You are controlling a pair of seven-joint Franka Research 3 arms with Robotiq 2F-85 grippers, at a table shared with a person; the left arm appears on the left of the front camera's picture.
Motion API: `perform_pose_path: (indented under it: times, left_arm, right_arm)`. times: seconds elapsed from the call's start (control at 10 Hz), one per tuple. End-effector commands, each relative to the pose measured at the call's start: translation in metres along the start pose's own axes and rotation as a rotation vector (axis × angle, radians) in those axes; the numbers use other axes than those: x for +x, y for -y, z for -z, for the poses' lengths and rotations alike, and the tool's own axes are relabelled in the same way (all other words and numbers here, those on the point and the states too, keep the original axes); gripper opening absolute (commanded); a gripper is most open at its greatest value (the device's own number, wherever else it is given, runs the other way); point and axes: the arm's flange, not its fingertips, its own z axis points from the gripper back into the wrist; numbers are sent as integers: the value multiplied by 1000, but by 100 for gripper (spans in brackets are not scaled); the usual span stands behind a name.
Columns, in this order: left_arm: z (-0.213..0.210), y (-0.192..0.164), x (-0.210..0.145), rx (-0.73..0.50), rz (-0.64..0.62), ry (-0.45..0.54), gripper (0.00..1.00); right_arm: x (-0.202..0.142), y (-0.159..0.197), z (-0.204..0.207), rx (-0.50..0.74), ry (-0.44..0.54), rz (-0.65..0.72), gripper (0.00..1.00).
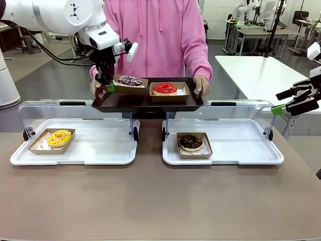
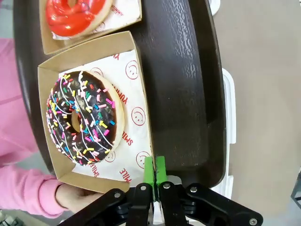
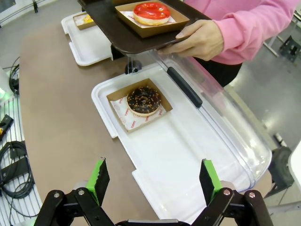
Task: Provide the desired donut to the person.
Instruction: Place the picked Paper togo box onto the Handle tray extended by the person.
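The person (image 1: pixel 155 35) in a pink hoodie stands across the table and holds a dark tray (image 1: pixel 145 103) with both hands. Of two boxed donuts, a chocolate donut with coloured sprinkles (image 1: pixel 129 80) (image 2: pixel 84 117) is just above it and a red-glazed donut (image 1: pixel 165 88) (image 2: pixel 75 14) lies on it. My left gripper (image 1: pixel 108 86) (image 2: pixel 154 165) is shut on the edge of the sprinkle donut's cardboard box (image 2: pixel 141 94), which is still a little above the tray. Off to the right, above the table's edge, my right gripper (image 1: pixel 279 102) (image 3: pixel 155 176) hangs open and holds nothing.
Two white trays lie on the brown table, their clear lids raised behind them. The left tray (image 1: pixel 90 150) holds a yellow donut (image 1: pixel 59 137) in a box. The right tray (image 1: pixel 241 145) (image 3: pixel 188 160) holds a dark chocolate donut (image 1: pixel 190 142) (image 3: pixel 143 100).
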Motion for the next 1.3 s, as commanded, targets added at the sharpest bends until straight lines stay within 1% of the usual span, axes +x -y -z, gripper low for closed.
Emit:
perform_pose_path:
  times: [0.0,0.3,0.4,0.5,0.6,0.7,0.8,0.9,1.0,1.2]
  left_arm:
    - [-3,-2,-10,-4,39,-9,1]
    - [10,-1,-13,-44,53,38,1]
    - [12,-2,-12,-31,34,32,1]
    - [13,-5,-11,-33,9,50,1]
    - [16,-7,-11,-53,-12,61,59]
    - [16,-8,-11,-81,-16,60,59]
    - [15,-7,-11,-87,-14,58,100]
    - [14,-7,-12,-89,-13,56,61]
    - [13,-7,-13,-98,-14,50,100]
    - [10,-6,-14,-121,-11,56,100]
  right_arm:
    - [-2,0,1,4,12,3,100]
    - [-2,0,1,4,12,3,100]
    - [-2,0,1,4,12,3,100]
    - [-2,0,1,4,12,3,100]
    - [-2,0,1,4,12,3,100]
    - [-2,0,1,4,12,3,100]
    - [-2,0,1,4,12,3,100]
    - [-2,0,1,4,12,3,100]
    - [-2,0,1,4,12,3,100]
    - [-2,0,1,4,12,3,100]
